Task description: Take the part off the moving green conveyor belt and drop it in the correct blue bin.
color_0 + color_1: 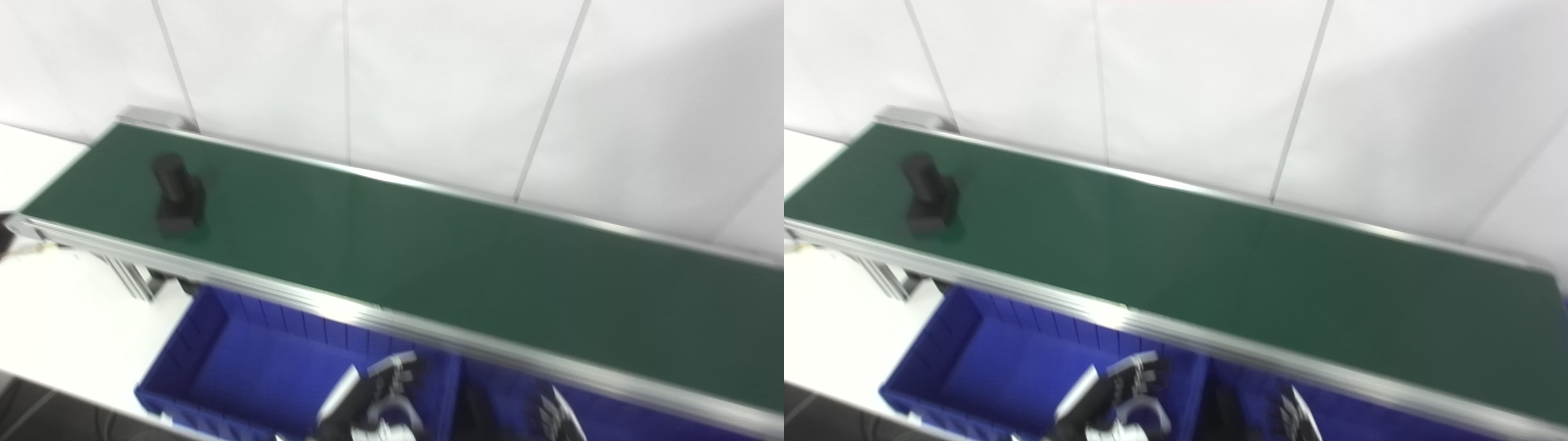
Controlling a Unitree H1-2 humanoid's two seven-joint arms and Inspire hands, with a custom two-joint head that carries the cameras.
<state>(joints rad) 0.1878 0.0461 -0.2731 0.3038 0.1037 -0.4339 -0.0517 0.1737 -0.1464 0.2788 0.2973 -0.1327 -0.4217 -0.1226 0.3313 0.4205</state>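
Note:
A black part with a round post on a blocky base lies on the green conveyor belt near its far left end; it also shows in the right eye view. My left hand is low at the bottom edge, over the left blue bin, far from the part; its fingers look curled and apart, holding nothing. My right hand is mostly cut off at the bottom edge over the right blue bin. The picture is blurred.
The belt has a silver frame rail along its near edge, above the bins. A white wall stands behind the belt. A white tabletop lies to the left. A dark item sits in the right bin.

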